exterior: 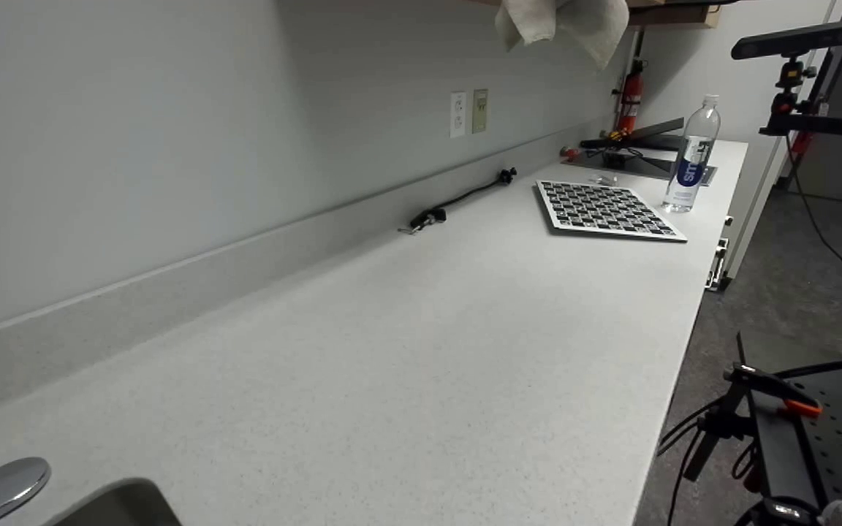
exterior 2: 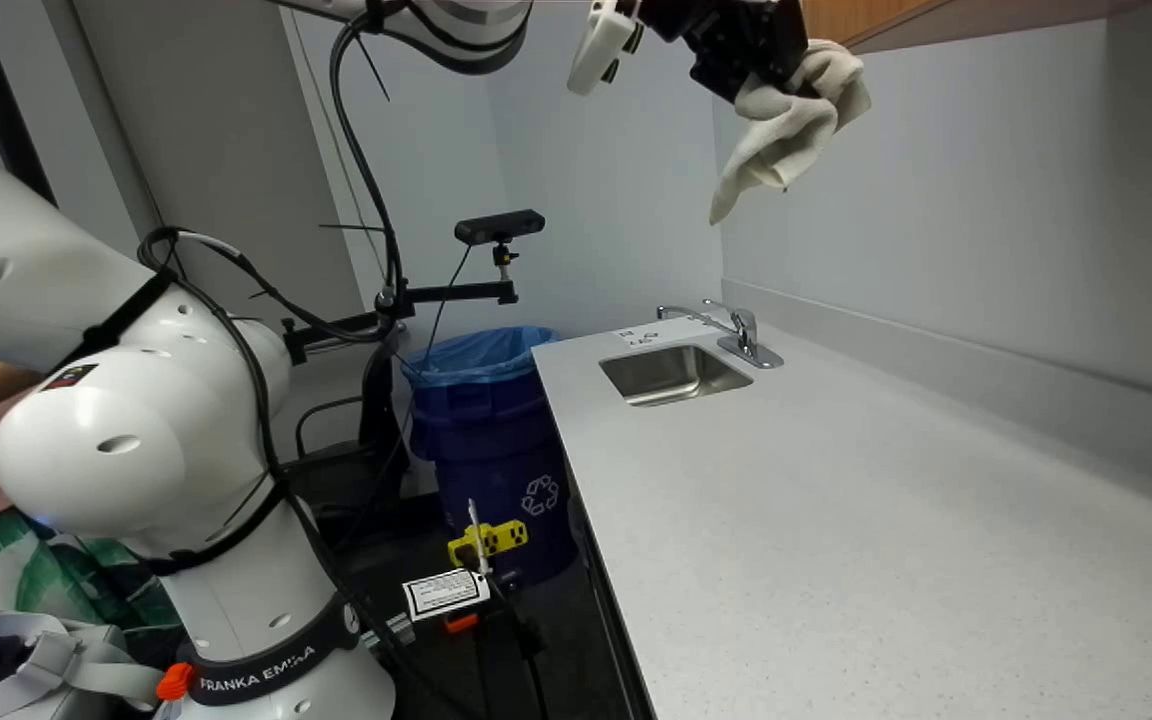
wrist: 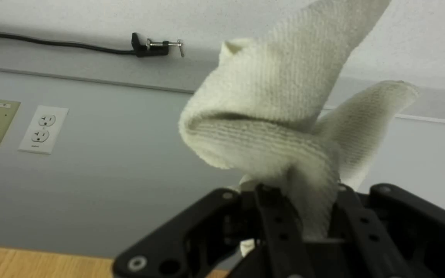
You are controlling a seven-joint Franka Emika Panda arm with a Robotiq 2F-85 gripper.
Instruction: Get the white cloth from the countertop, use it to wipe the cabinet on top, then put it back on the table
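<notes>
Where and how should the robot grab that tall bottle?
Probably the straight middle, coming level from the counter's outer edge: the bottle stands upright near it, with the checkered board on its other side. The hand would have to release the white cloth first.

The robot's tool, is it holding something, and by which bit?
Yes: the tool holds the white cloth by a bunched fold, loose ends sticking out. Whether that fold is near its middle or an edge can't be told.
</notes>
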